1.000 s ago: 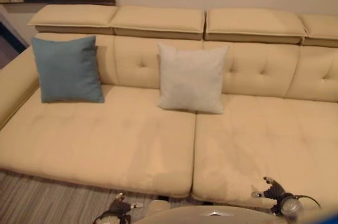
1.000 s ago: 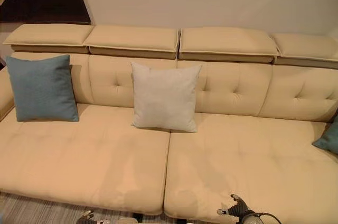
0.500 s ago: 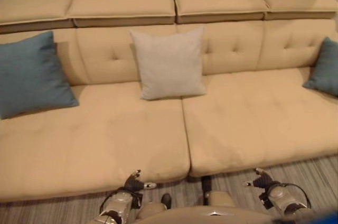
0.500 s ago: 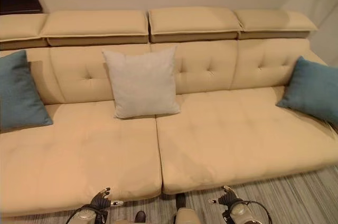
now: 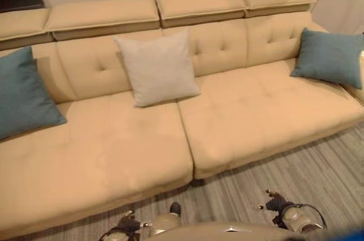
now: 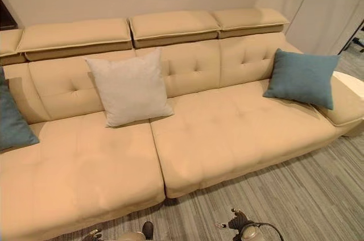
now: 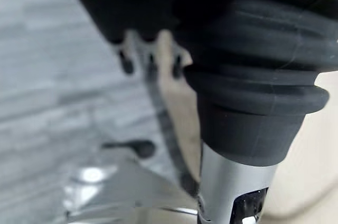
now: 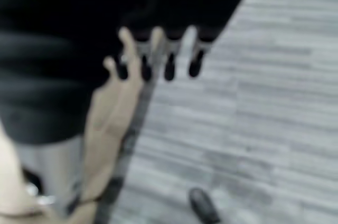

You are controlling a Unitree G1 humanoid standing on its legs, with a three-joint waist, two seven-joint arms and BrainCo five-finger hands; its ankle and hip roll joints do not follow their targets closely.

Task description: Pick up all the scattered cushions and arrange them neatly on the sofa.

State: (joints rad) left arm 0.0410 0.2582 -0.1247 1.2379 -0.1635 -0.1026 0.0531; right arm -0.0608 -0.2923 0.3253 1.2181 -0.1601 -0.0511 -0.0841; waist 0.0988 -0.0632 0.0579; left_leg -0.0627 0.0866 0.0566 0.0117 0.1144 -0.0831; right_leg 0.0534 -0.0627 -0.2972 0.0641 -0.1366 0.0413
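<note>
The right hand's fingers (image 8: 158,49) hang straight and slightly spread, pointing down at the grey striped floor (image 6: 318,195) and holding nothing. The left hand's fingers (image 7: 150,57) hang loose the same way, dark tips downward, also without a load. From above, the right hand (image 5: 277,201) and the left hand (image 5: 128,224) both sit low, just in front of the sofa's front edge, well apart from any cushion.

Beyond the fingers, across the seat, the beige sofa (image 6: 227,133) carries three cushions. The light grey cushion (image 6: 129,88) leans upright against the backrest, ahead of the left hand. The blue cushion (image 6: 301,77) at the far end past the right hand rests tilted against the armrest corner. Another blue cushion (image 5: 23,93) stands at the opposite end, out past the left hand, leaning on the backrest.

As far as I can see, no cushion lies on the stretch of floor in front of the sofa. To my eye the job looks nearly finished or finished: all three cushions are up and spaced along the seat. What might remain is straightening the tilted one by the armrest, or fetching any cushion lying beyond what can be seen from here.
</note>
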